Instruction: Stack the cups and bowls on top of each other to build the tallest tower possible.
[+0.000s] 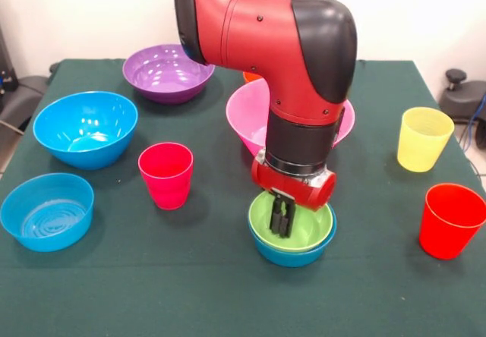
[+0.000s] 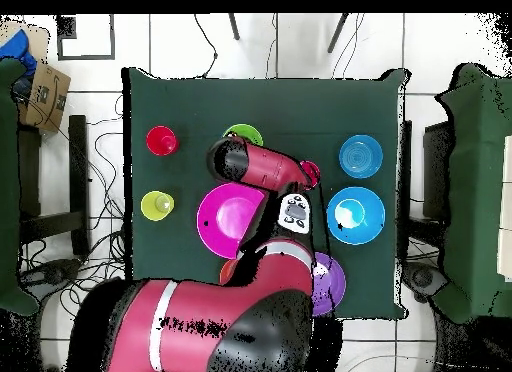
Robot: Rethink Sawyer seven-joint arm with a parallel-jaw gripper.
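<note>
Lime green bowl point(image 1: 304, 227) is sitting nested inside a small blue bowl point(image 1: 292, 255), and this pair is serving as the landmark on the green-covered surface point(image 1: 228, 299) in the front view. Hanging straight over it is the hand point(image 1: 282, 219), its dark fingers reaching down inside the green bowl; they are closed together, plainly visible below the wrist. Just behind the nested pair, the wide pink bowl point(image 1: 247, 113) is standing, partly hidden by the red and black arm point(image 1: 296, 56), with a sliver of the orange bowl point(image 1: 250, 77) peeking out further back (little more than its rim is showing). To the left of the pair, one red cup point(image 1: 166, 174) is standing upright, and further left two blue bowls are resting well apart from it: a deep one point(image 1: 85, 128) and a shallower one point(image 1: 47, 210) nearer the front edge. Far behind and to the left, the purple bowl point(image 1: 167, 71) is sitting near the surface's back edge. To the right of the pair, a second red cup point(image 1: 452, 219) is standing upright, with the yellow cup point(image 1: 424, 138) behind it. From overhead, the arm is covering most of the green bowl, leaving only its rim showing.
</note>
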